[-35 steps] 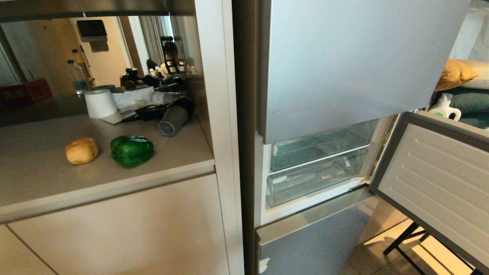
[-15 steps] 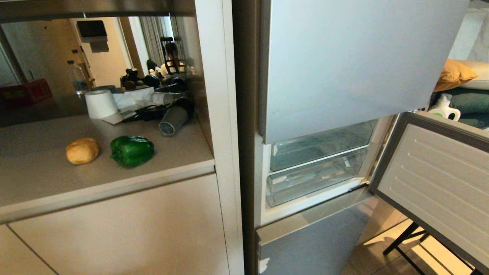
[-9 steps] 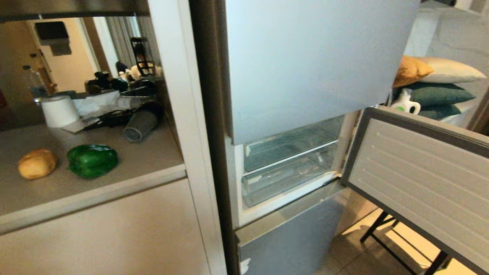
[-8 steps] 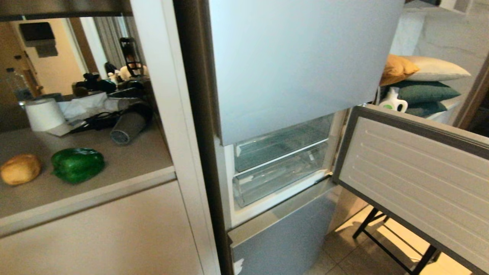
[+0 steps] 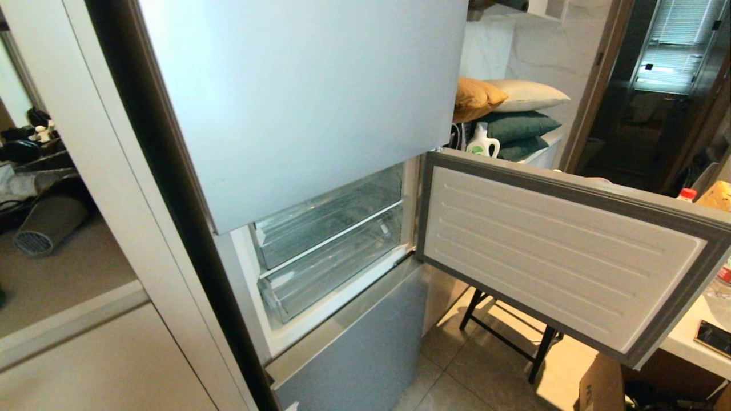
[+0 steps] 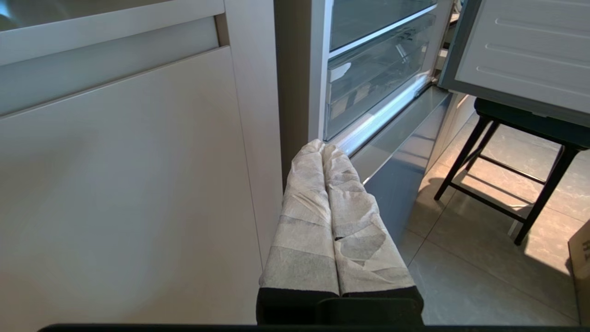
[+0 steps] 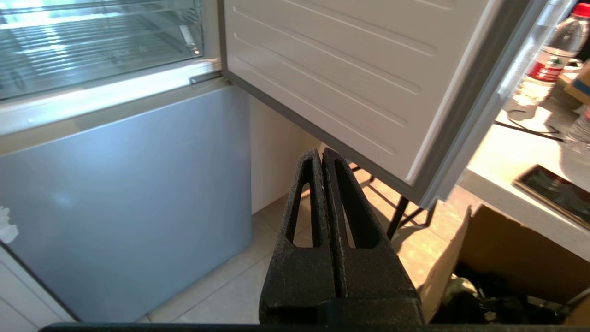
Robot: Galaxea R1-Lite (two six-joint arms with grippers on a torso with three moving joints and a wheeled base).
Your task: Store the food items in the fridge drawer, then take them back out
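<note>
The food items are out of view. The fridge drawer [image 5: 337, 268] is clear plastic and sits pushed in, low in the open middle compartment, under a second clear drawer [image 5: 325, 220]. It also shows in the left wrist view as the fridge drawer [image 6: 375, 78] and in the right wrist view as the fridge drawer [image 7: 92, 50]. My left gripper [image 6: 321, 146], its fingers wrapped in white, is shut and empty, low in front of the cabinet edge beside the fridge. My right gripper [image 7: 321, 152], black, is shut and empty below the open fridge door. Neither arm shows in the head view.
The open fridge door [image 5: 559, 245] swings out to the right over a black stool [image 5: 502, 337]. A cardboard box [image 5: 599, 388] stands on the floor by a white table [image 5: 679, 342]. Pillows [image 5: 514, 114] are stacked behind. A hair dryer [image 5: 48, 222] lies on the counter at left.
The whole head view has swung to the right, so the camera moved. The counter with the potato and green pepper has slid out past the left edge, and the fridge now fills the middle.
</note>
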